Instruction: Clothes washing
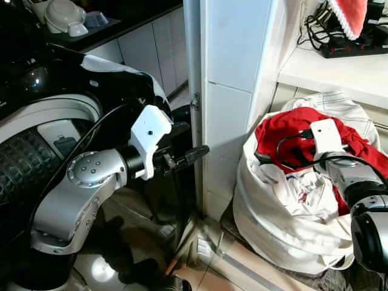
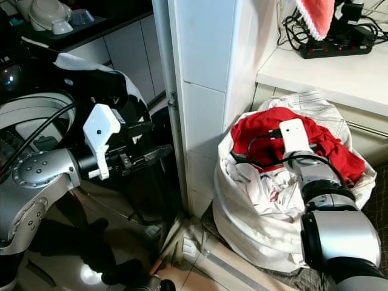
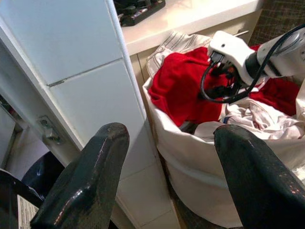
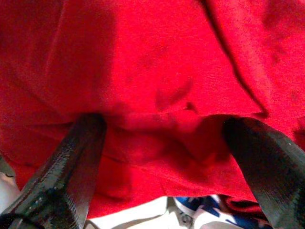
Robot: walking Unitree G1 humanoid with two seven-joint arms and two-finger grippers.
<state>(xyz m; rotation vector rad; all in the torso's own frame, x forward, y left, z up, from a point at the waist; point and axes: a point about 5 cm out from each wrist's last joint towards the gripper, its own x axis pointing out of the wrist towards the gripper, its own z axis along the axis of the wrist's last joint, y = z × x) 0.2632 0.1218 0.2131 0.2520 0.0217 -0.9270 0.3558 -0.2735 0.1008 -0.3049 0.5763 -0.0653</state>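
A white laundry bag (image 1: pixel 273 224) stands on the floor to the right, stuffed with clothes. A red garment (image 1: pixel 285 130) lies on top of white ones. My right gripper (image 4: pixel 167 157) reaches down into the bag, open, with both fingers pressed against the red garment (image 4: pixel 152 71) and a fold of it between them. Over to the left, my left gripper (image 1: pixel 191 145) hovers open and holds nothing, in front of the washing machine (image 1: pixel 24 157) and beside the tiled pillar. From the left wrist view the bag (image 3: pixel 190 162) and the red garment (image 3: pixel 181 90) lie ahead.
A white tiled pillar (image 1: pixel 233 91) stands between the washing machine and the bag. A white cloth (image 1: pixel 121 79) drapes over the machine's top. Above the bag runs a white counter (image 1: pixel 339 73) with a power strip (image 1: pixel 351 45) and a red-and-white cloth (image 1: pixel 348 15).
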